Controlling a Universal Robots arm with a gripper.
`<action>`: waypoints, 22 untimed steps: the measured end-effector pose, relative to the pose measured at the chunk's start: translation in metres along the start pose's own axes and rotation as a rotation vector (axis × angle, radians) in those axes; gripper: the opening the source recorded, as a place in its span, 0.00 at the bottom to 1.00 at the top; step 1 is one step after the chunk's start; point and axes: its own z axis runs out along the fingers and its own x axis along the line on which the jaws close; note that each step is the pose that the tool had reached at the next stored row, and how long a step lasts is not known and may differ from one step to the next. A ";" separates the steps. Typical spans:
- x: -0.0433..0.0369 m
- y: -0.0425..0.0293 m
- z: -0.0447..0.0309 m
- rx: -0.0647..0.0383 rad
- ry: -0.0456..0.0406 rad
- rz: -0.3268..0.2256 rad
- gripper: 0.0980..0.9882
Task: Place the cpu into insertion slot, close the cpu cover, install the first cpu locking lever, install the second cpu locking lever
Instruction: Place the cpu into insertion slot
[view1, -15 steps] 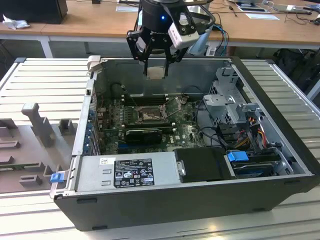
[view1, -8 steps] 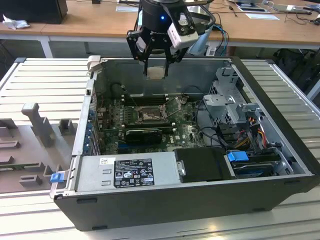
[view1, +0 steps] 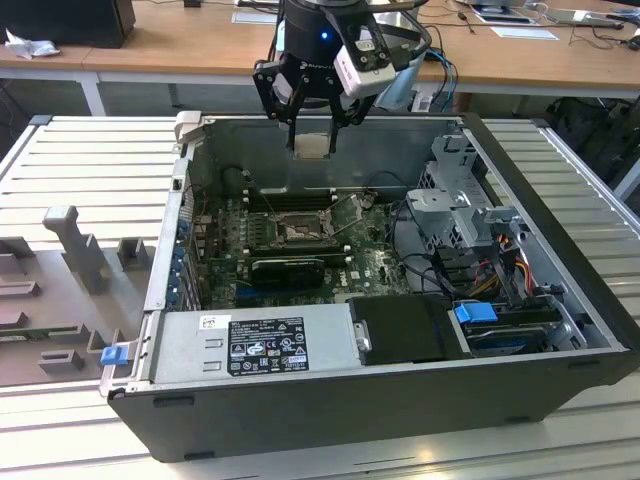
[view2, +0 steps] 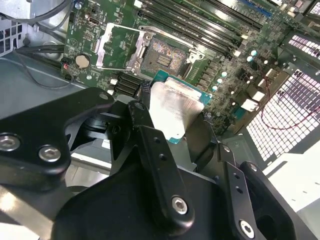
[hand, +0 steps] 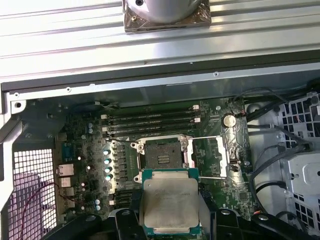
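Note:
My gripper (view1: 312, 148) hangs above the open computer case, shut on the cpu (view1: 312, 145), a pale square chip with a green rim. Both wrist views show the cpu (view2: 175, 107) (hand: 169, 202) clamped between the black fingers (view2: 145, 132). It is well above the motherboard (view1: 350, 265) and apart from it. The insertion slot (view1: 297, 230) (view2: 162, 52) (hand: 160, 156) lies bare, its grey contact field showing. The cpu cover (view2: 116, 44) (hand: 207, 157) is swung open and lies flat beside the slot. I can make out the locking levers.
Around the slot, the case holds memory slots (hand: 150, 122), a long black card (view1: 288, 268), a power supply (view1: 255, 345), a drive cage (view1: 465, 200) and loose cables (view1: 500, 265). Grey fixtures (view1: 80, 250) sit outside the case at the exterior view's left.

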 end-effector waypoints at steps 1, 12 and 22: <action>0.0000 0.0000 0.0000 0.000 -0.0002 0.002 0.48; 0.0000 0.0000 0.0000 0.000 -0.0020 0.022 0.48; 0.0000 0.0000 0.0000 -0.001 -0.0034 0.038 0.48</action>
